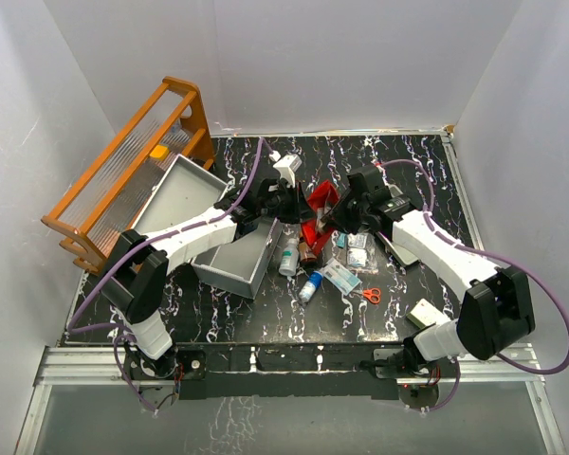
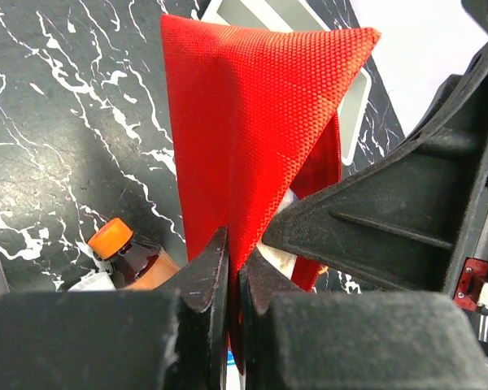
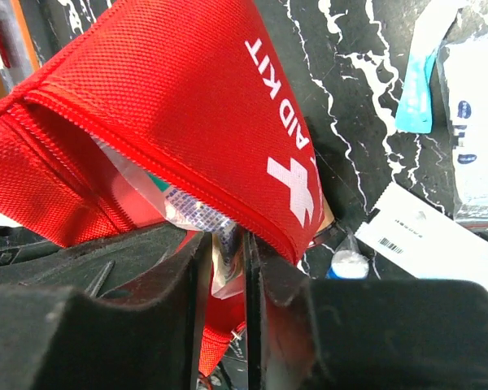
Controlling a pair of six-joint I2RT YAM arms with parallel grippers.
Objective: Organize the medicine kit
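Note:
The red first-aid pouch hangs open between both grippers above the table's middle. My left gripper is shut on one red fabric side of the pouch, with the fabric pinched between its fingertips. My right gripper is at the pouch's mouth, its jaws nearly closed on a clear printed plastic packet that sticks out of the opening; its fingertips lie under the zipper edge. The pouch's inside is mostly hidden.
Below the pouch lie a white bottle, a brown bottle with an orange cap, a blue-capped bottle, flat packets, red scissors and a white box. A grey bin and an orange rack stand at the left.

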